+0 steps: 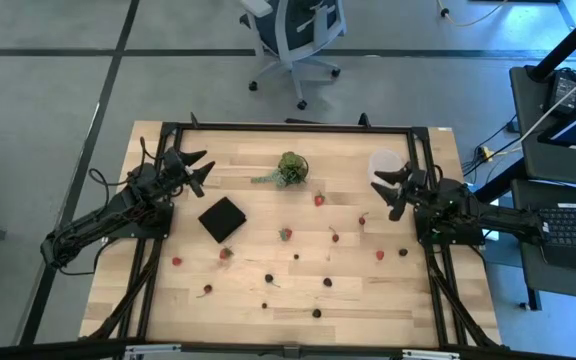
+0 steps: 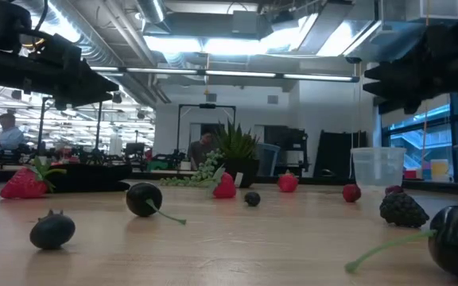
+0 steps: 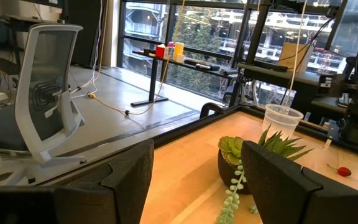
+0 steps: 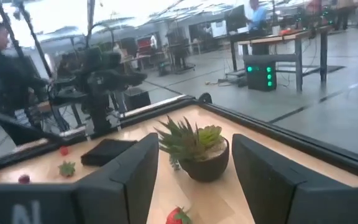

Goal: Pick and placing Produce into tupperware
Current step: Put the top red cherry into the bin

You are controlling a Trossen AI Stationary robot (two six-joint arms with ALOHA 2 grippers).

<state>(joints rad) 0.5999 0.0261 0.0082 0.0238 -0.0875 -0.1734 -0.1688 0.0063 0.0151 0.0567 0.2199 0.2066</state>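
Note:
The produce lies scattered across the wooden table: red strawberry-like pieces (image 1: 285, 234) (image 2: 24, 181) and dark berries (image 1: 327, 282) (image 2: 144, 199). The tupperware (image 1: 384, 163) (image 2: 378, 167) (image 3: 282, 121) stands upright on its base near the table's far right corner. My left gripper (image 1: 193, 168) (image 3: 197, 186) hovers open above the far left of the table, pointing toward the plant. My right gripper (image 1: 388, 192) (image 4: 191, 186) hovers open just beside the tupperware, on its near side. Neither touches anything.
A small potted green plant (image 1: 290, 168) (image 4: 194, 149) stands at the far middle of the table, and a flat black square (image 1: 222, 218) (image 4: 107, 151) lies left of centre. A black frame (image 1: 288, 127) runs round the table. An office chair (image 1: 293, 30) stands beyond the far edge.

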